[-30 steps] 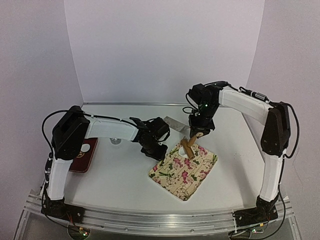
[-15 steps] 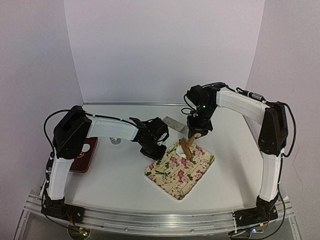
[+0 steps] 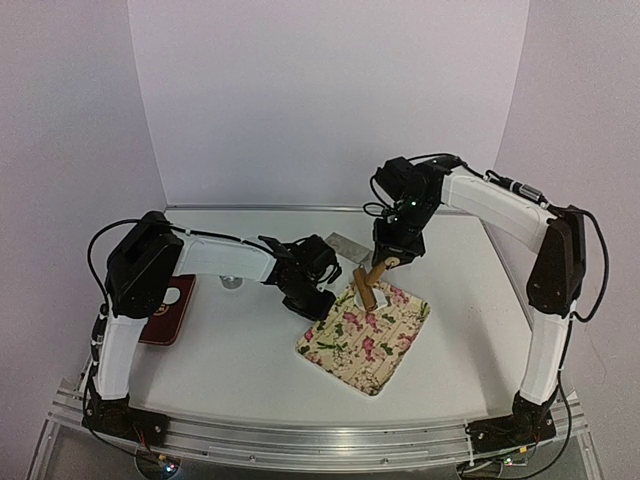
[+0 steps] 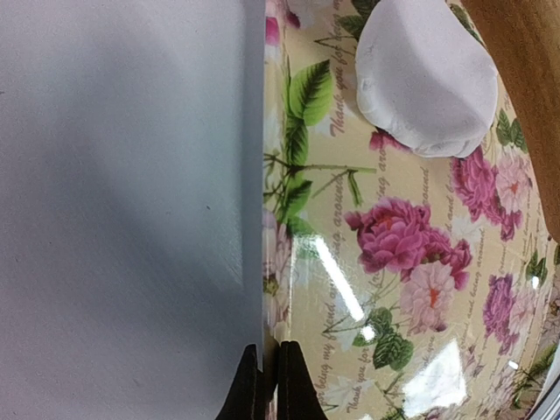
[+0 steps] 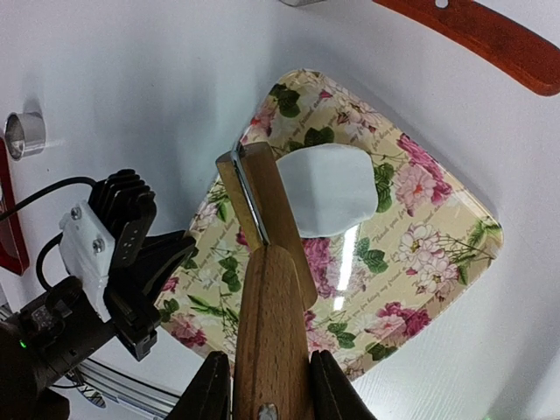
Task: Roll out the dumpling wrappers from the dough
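A white dough lump (image 5: 328,199) lies on the far half of the floral board (image 3: 375,340); it also shows in the left wrist view (image 4: 424,79). My right gripper (image 5: 265,376) is shut on the handle of a wooden roller (image 5: 262,219), whose head sits at the dough's left edge. In the top view the right gripper (image 3: 386,260) is over the board's far corner. My left gripper (image 4: 264,385) is shut on the board's left edge (image 4: 271,289), and shows low at that edge in the top view (image 3: 322,303). A small white disc (image 3: 172,296), perhaps a wrapper, lies on a dark red tray.
A small metal ring (image 3: 232,282) stands on the table behind the left arm, also in the right wrist view (image 5: 24,131). A flat metal blade (image 3: 345,245) with a red-brown handle (image 5: 472,35) lies behind the board. The dark red tray (image 3: 165,318) is at far left.
The right gripper has drawn the roller slightly back and left along the board. The board has shifted and turned a little. The left gripper stays on the board's edge.
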`<control>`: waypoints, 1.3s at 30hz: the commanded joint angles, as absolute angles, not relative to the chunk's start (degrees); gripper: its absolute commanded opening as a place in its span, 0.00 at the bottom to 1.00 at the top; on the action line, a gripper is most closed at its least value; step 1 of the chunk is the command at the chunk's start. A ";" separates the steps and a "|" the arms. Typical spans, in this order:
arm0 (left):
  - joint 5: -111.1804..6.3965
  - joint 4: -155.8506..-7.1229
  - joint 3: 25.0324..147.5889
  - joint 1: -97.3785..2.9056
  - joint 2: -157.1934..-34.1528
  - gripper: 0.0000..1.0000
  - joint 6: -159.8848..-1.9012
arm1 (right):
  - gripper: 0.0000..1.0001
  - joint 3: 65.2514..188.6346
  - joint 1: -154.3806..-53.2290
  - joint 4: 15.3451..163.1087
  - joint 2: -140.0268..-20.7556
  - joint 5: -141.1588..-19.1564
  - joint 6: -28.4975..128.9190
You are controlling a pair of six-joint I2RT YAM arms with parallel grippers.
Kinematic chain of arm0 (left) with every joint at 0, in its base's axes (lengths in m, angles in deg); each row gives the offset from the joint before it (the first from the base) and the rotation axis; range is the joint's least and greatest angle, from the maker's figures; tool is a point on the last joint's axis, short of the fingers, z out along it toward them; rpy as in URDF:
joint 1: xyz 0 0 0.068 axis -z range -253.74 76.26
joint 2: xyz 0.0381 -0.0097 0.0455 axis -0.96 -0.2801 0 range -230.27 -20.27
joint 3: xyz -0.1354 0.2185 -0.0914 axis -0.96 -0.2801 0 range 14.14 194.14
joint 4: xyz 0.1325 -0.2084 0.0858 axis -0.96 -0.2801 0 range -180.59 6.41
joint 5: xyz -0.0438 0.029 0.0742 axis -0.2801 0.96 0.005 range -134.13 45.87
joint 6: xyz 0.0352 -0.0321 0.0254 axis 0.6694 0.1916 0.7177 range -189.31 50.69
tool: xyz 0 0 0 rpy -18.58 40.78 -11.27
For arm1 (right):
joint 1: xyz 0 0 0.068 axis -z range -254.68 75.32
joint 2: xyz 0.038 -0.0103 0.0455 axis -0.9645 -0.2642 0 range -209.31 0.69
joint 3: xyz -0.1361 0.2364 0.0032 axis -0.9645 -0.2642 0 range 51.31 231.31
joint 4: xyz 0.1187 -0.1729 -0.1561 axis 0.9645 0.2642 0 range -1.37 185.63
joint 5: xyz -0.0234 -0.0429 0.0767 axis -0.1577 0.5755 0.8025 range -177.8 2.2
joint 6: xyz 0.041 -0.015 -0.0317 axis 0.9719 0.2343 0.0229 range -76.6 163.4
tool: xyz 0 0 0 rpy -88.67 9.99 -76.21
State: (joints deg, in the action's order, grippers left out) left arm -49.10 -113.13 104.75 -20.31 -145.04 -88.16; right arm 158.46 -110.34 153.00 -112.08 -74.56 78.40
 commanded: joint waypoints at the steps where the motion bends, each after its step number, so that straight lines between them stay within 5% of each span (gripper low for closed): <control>1: -48.44 -113.34 103.53 -20.56 -144.18 0.00 -87.16 | 0.00 161.03 -110.63 152.77 -111.25 -75.00 78.44; 39: -46.55 -115.16 106.08 -20.56 -145.51 0.00 -88.44 | 0.00 155.47 -110.26 156.75 -119.62 -84.04 79.01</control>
